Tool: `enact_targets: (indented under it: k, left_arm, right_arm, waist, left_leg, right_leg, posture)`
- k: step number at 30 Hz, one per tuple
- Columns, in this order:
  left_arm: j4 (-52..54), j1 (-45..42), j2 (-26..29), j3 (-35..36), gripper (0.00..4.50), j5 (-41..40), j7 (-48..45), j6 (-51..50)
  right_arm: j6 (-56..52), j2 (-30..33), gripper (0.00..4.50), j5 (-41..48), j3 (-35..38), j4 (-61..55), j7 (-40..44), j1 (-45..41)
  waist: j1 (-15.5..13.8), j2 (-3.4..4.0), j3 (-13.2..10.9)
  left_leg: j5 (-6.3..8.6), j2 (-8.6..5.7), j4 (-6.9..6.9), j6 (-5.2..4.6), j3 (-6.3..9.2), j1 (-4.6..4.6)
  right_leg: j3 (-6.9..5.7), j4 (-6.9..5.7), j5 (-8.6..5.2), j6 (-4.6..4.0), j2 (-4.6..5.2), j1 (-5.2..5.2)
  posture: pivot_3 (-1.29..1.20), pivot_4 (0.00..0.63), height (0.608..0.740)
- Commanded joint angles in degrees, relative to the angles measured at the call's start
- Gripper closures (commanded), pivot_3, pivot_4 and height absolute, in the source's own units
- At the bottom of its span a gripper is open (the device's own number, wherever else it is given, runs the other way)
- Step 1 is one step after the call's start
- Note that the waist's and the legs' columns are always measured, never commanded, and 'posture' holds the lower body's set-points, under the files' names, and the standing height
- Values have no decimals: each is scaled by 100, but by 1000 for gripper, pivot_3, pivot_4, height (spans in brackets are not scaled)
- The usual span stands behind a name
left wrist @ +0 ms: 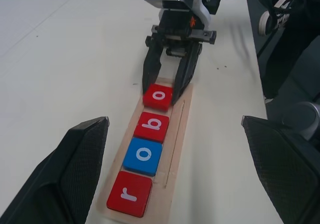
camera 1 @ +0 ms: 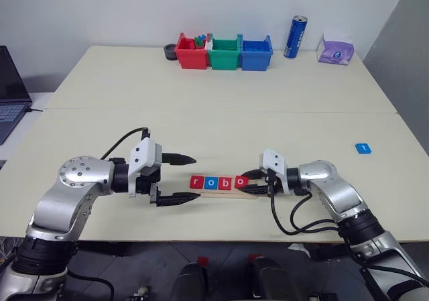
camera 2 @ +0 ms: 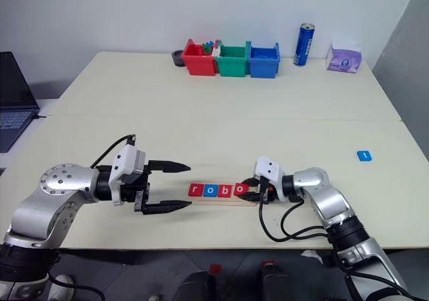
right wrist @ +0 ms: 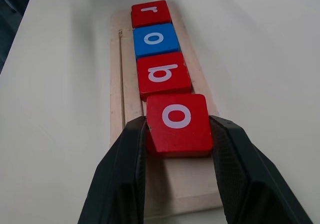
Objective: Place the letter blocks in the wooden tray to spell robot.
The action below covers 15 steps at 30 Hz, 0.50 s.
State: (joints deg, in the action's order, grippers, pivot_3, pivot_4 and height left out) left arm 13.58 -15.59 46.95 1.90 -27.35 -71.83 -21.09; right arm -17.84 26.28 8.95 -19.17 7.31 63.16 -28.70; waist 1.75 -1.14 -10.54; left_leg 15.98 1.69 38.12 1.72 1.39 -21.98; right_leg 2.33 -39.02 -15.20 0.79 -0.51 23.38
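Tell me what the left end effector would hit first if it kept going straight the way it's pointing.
Probably the wooden tray, at the red r block on its near end. The left end effector is open and aimed along the tray; its height is hard to judge.

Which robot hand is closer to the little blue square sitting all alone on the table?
The right. The right end effector is at the wooden tray, on the side toward the lone blue letter block. The left end effector is beyond the tray's other end, farther away.

Left gripper gaping, right gripper clamped
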Motion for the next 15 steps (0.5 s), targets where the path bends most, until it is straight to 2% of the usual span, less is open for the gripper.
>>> enact_targets:
  k: [1, 12, 15]
  left_arm:
    - [39, -107, -21, 8, 0, -78, -1, 34]
    - [100, -76, -72, 5, 0, -61, 39, 42]
    - [88, -58, -76, 5, 0, -44, 53, 64]
  right_arm:
    - [73, -8, 3045, -10, 20, -125, 48, -93]
    - [76, -33, 3045, -57, 44, -17, 102, -203]
    - [46, -45, 1994, -11, 78, -9, 135, -249]
  waist:
    - [0, 0, 0]
    - [1, 0, 0]
    - [0, 0, 0]
  left_leg:
    - [0, 0, 0, 0, 0, 0]
    - [0, 0, 0, 0, 0, 0]
    - [0, 0, 0, 0, 1, 0]
  right_leg:
    - [0, 0, 0, 0, 0, 0]
    - [0, 0, 0, 0, 0, 0]
    - [0, 0, 0, 0, 0, 0]
  posture:
    - [0, 150, 740]
    - [0, 150, 740]
    - [0, 150, 740]
